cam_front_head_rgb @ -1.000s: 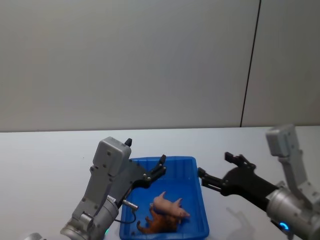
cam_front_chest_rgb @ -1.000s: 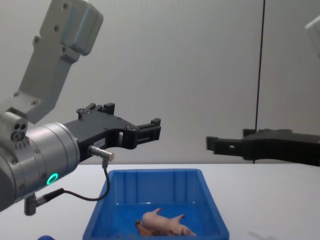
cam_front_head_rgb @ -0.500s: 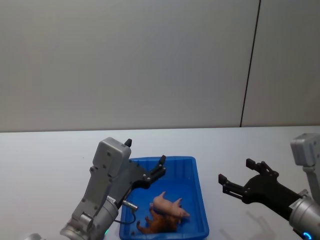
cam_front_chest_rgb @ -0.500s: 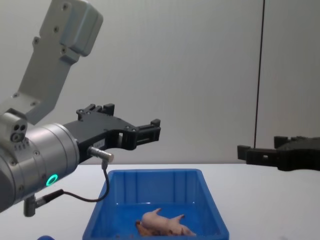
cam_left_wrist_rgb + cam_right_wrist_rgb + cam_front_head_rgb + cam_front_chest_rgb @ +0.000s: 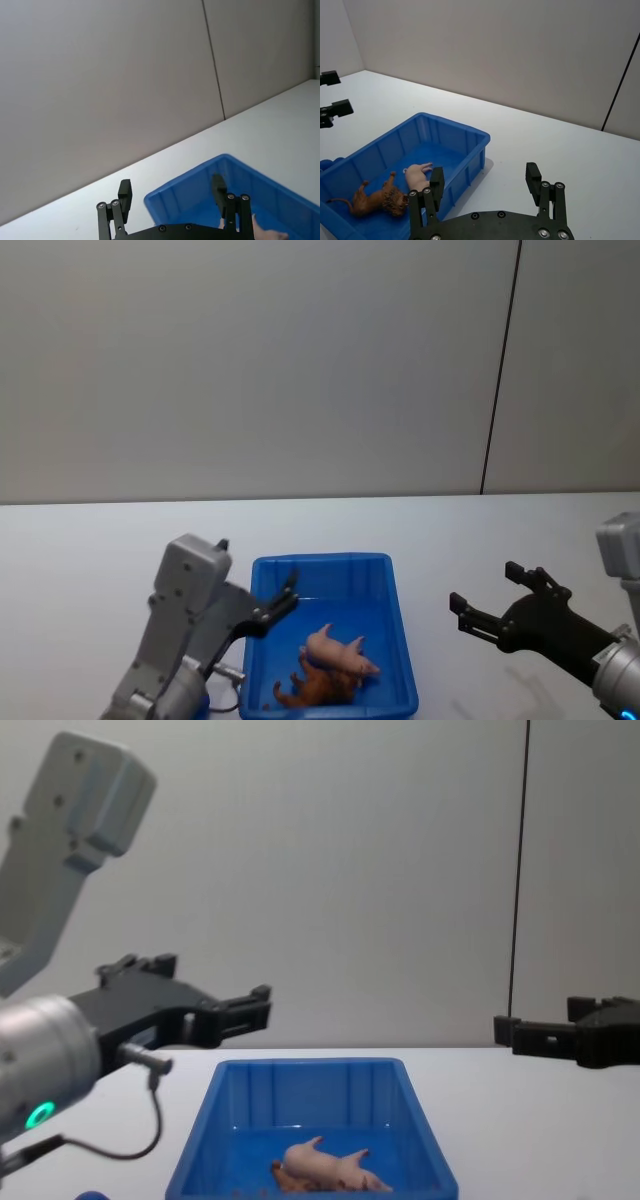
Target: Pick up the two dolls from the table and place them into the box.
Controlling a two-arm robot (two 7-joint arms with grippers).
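Now, count with me: you have two dolls, and both lie inside the one box (image 5: 398,640), the blue bin that sits on the white table (image 5: 90,540) near the middle of your head view. The pale pink pig (image 5: 335,650) lies on its side on the box floor, toward the near end. The brown maned lion (image 5: 318,688) lies just nearer than the pig, close to the near wall. The two look to be touching, though in the chest view the near wall hides most of the lion and in the right wrist view a finger covers the spot where they meet, so you cannot be sure. You also have two grippers, both held up off the table. The left gripper (image 5: 280,602) hangs over the left side of the box, above its rim, with its two black fingers spread wide apart and nothing between them. The right gripper (image 5: 483,586) hangs to the right of the box, well apart from it, over bare table. Its two fingers likewise stand wide apart and hold nothing. Neither gripper touches the box or a doll. Behind the table stands one plain grey wall (image 5: 250,370) with one dark vertical seam on its right side.
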